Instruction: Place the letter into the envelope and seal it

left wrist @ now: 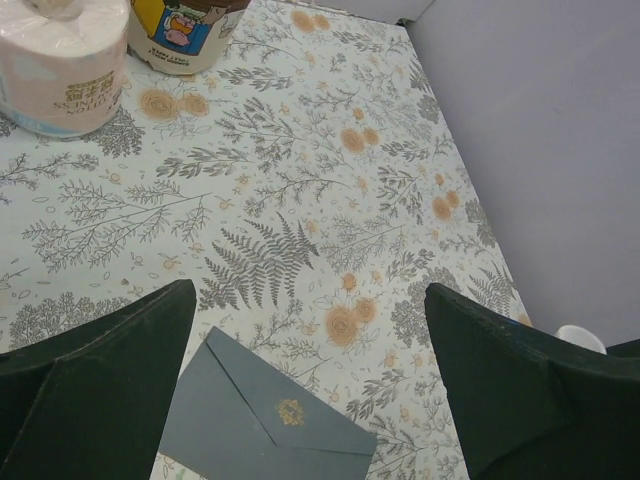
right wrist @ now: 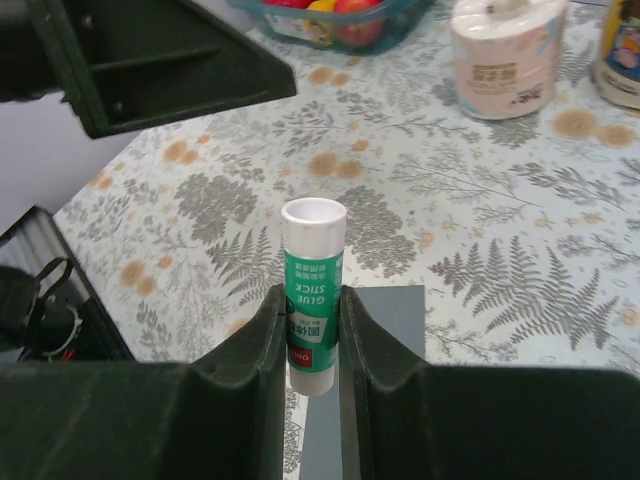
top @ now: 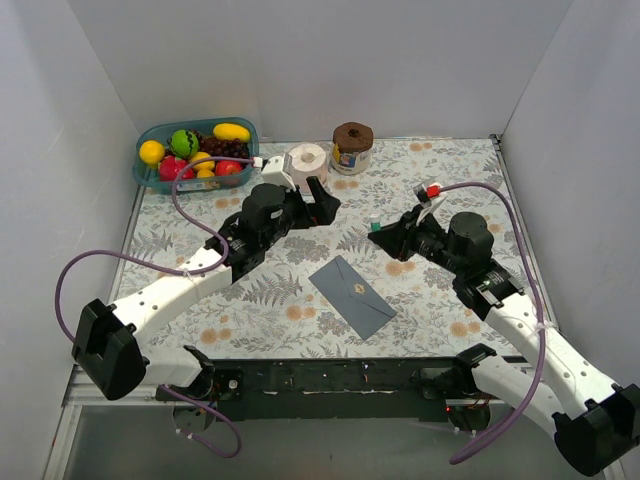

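Note:
The dark grey envelope (top: 352,296) lies flat on the floral cloth in the middle front, flap closed, gold seal on top. It also shows in the left wrist view (left wrist: 262,426) and, partly hidden, in the right wrist view (right wrist: 388,318). The letter is out of view. My left gripper (top: 322,205) is open and empty, held above the cloth behind the envelope. My right gripper (top: 384,237) is shut on a green and white glue stick (right wrist: 312,292), held upright above the envelope's right end.
A blue basket of toy fruit (top: 196,152) stands at the back left. A toilet roll (top: 307,160) and a brown paper roll in a printed wrapper (top: 352,147) stand at the back middle. White walls close in both sides.

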You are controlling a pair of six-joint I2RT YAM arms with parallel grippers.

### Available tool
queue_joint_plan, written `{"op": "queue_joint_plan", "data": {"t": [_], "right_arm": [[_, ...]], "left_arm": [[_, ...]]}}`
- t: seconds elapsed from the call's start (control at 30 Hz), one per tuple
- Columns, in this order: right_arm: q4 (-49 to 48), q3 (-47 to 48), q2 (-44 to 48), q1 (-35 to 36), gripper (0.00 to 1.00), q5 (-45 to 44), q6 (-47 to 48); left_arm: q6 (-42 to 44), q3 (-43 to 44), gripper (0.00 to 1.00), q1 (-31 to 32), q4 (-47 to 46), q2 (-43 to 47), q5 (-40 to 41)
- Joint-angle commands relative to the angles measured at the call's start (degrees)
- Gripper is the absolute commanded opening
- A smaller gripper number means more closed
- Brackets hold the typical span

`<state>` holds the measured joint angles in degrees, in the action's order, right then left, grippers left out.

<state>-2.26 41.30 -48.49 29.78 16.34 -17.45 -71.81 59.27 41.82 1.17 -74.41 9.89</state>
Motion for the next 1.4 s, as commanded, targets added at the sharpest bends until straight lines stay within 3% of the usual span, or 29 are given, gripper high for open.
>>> {"op": "queue_joint_plan", "data": {"t": [0.0, 0.3, 0.63, 1.37], "right_arm": [[-9.67, -1.74, 0.32, 0.19, 0.01, 10.37, 1.90], [-13.21, 0.09, -1.25, 0.19, 0.01, 18.73, -0.56], [-13.91, 1.15, -4.50, 0.19, 0.01, 22.24, -2.06], [-11.89, 1.59, -4.42, 0.10, 0.01, 21.54, -1.36]], "left_arm": [[-0.09, -0.20, 0.98, -0.51, -0.90, 3.05, -4.17], [4.31, 3.40, 0.92, -0.34, 1.38, -3.28, -12.17], [9.93, 6.65, 0.91, 2.82, 3.48, -5.57, -12.53], [18.64, 9.64, 0.93, 9.42, 4.54, -8.91, -15.34]]}}
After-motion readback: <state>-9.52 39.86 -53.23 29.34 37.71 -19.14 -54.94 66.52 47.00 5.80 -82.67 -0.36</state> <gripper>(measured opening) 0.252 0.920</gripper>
